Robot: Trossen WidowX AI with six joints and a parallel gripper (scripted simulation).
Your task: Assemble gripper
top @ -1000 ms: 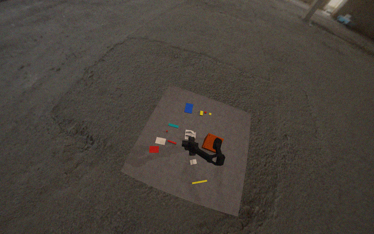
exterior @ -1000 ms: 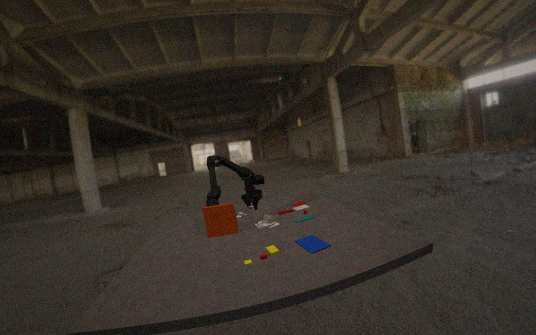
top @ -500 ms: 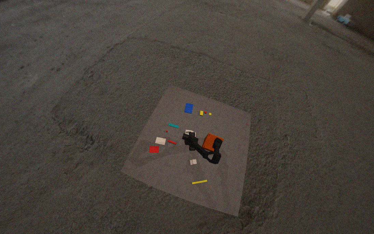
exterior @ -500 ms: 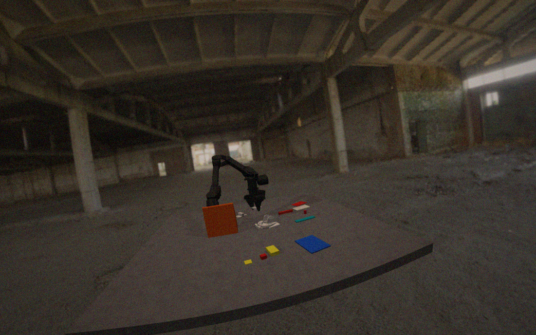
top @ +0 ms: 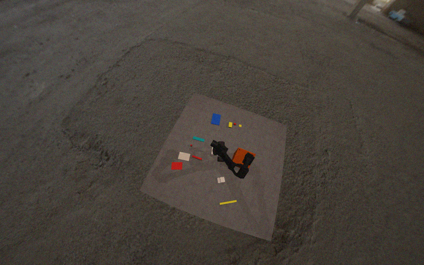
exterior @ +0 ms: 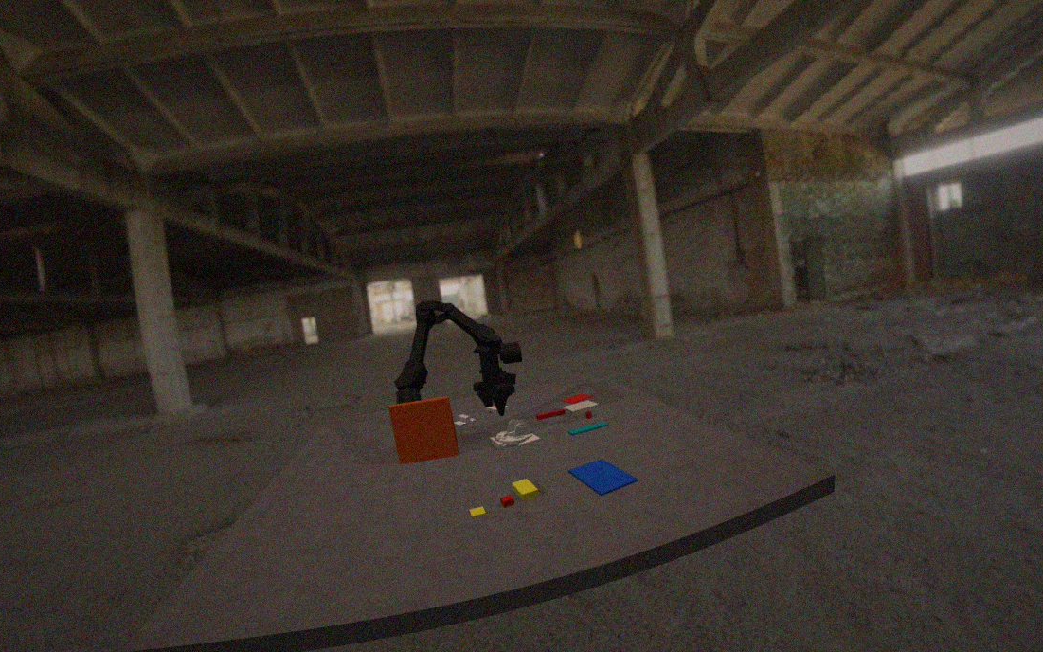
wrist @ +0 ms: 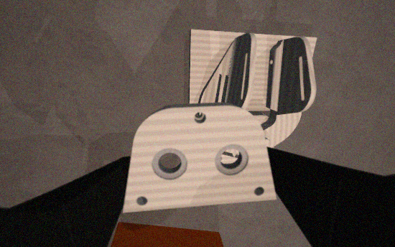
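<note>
My gripper [top: 220,151] [exterior: 499,405] [wrist: 197,159] is shut on the housing plate [wrist: 197,140], a pale plate with two ringed holes, held flat in the air between the black fingers. The gripper base [exterior: 531,438] [wrist: 202,47] lies below the plate, toward the upper right in the wrist view. On it stand the two jaws, one left jaw [wrist: 242,72] and one right jaw [wrist: 291,77], side by side. The plate hides the lower left part of the base, so the gear teeth and pins are not clearly seen. In the top view the arm covers most of the base.
An orange block [top: 240,156] [exterior: 423,429] [wrist: 165,237] stands near the arm's foot. White pieces [top: 220,180] [exterior: 464,419] and a yellow bar [top: 228,202] lie on one side. A blue plate [top: 215,119] [exterior: 602,476], a teal bar [top: 198,138] [exterior: 588,428] and a red bar [top: 196,157] [exterior: 550,414] lie elsewhere.
</note>
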